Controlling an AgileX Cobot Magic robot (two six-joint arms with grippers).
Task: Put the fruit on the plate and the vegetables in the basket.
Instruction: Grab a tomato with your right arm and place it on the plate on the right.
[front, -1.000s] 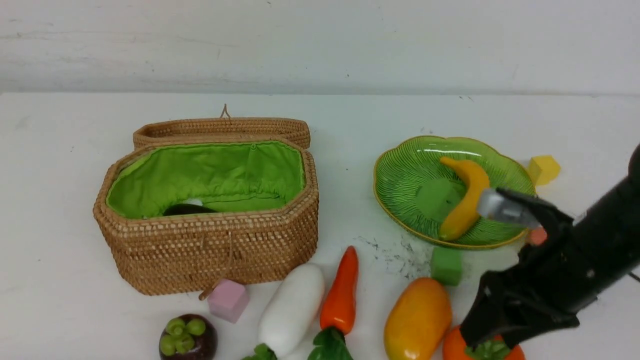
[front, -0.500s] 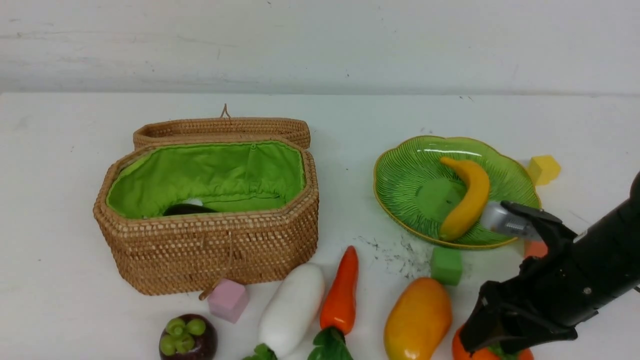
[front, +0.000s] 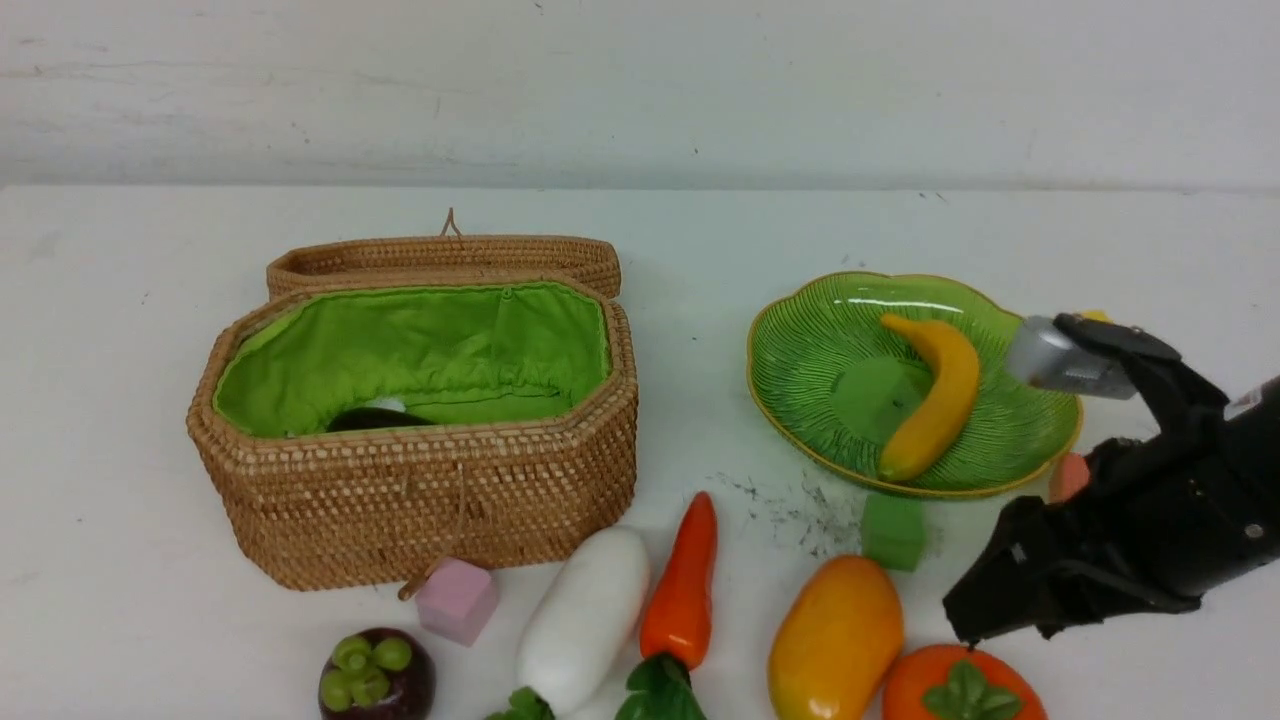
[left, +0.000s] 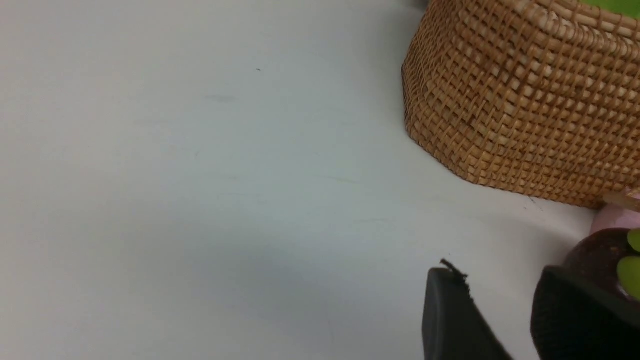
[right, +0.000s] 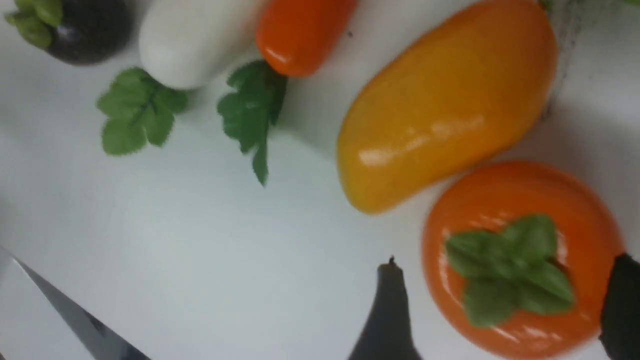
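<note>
front, plate: plate (front: 800, 350) on the right side of the table, banana (front: 935, 400) lying in it.
front, basket: basket (front: 420, 520) on the left, lid back; a dark eggplant (front: 375, 420) is partly visible inside.
front, loose fruit: mangosteen (front: 375, 680), mango (front: 835, 640) and persimmon (front: 960, 690) sit along the near edge, well apart from the plate.
front, loose veg: radish (front: 585, 615) and carrot (front: 685, 590) lie side by side, just in front of the basket.
front, right gripper: right gripper (front: 975, 620) hangs just above the persimmon.
left wrist, left gripper: left gripper (left: 500, 280) has its jaws parted with nothing between them. It is low over bare table, with the mangosteen just behind one finger.
right wrist, jaws: spread wide, one finger on each side of the persimmon; contact is not clear.
right wrist, handling: the persimmon looks to be glossy hard plastic, likely light and slippery, with a squat round body.
right wrist, grip spot: probably best across the widest part of the body, below the green calyx. The leaves look thin and poor to pinch.
right wrist, risk: a rounded shiny side may squirt out if the pinch lands high or off-centre.
</note>
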